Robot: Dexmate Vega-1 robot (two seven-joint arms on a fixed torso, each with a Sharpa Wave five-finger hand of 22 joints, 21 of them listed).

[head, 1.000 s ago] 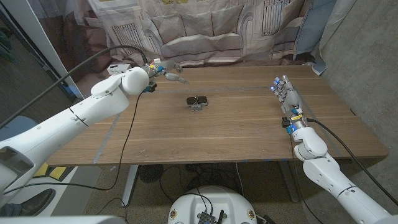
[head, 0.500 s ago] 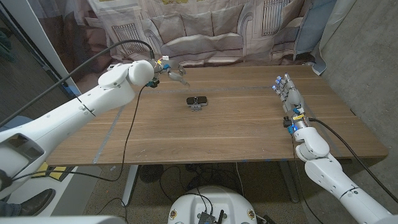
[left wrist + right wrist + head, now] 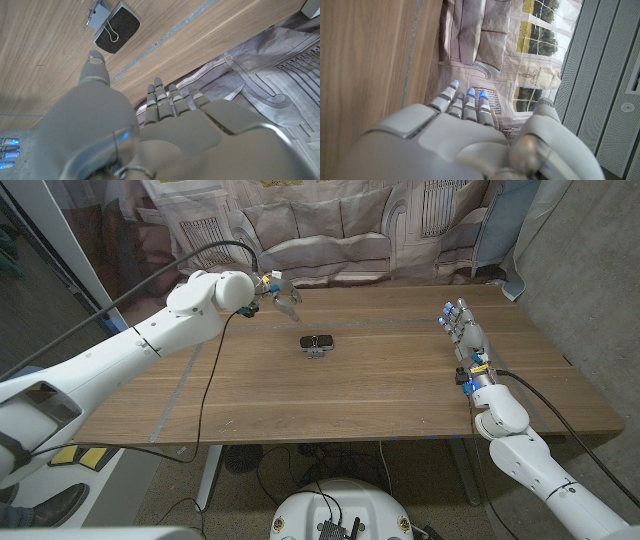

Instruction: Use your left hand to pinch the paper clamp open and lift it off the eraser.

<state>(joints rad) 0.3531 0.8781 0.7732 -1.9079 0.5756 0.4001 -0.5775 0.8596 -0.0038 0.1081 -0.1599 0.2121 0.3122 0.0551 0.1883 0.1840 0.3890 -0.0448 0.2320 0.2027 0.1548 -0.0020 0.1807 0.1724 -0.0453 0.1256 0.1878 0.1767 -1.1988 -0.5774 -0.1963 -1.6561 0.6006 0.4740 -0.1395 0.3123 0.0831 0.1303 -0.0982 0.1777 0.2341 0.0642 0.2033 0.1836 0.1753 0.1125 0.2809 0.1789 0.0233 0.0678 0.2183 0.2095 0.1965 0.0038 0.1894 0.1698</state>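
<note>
from my station i see the wooden table (image 3: 380,395) with the eraser (image 3: 320,341) lying near its middle, toward the far half, and the paper clamp (image 3: 316,351) still fastened on it. in the left wrist view the eraser (image 3: 118,27) is a dark rounded block, and the paper clamp (image 3: 97,14) grips the middle of one of its long sides, with one wire handle folded over the dark face. the left hand (image 3: 281,292) is raised over the far left part of the table, behind and to the left of the eraser and apart from it. in the left wrist view the left hand (image 3: 150,125) holds nothing; its fingers (image 3: 172,100) lie side by side, extended, with the thumb set off toward the eraser but not touching it. the right hand (image 3: 462,330) is at the right side of the table, well apart from the eraser, fingers reaching toward the far edge. in the right wrist view the right hand (image 3: 470,135) shows its fingers (image 3: 465,105) straight and close together, thumb apart, nothing in them. a printed cloth backdrop (image 3: 330,220) hangs behind the table.
</note>
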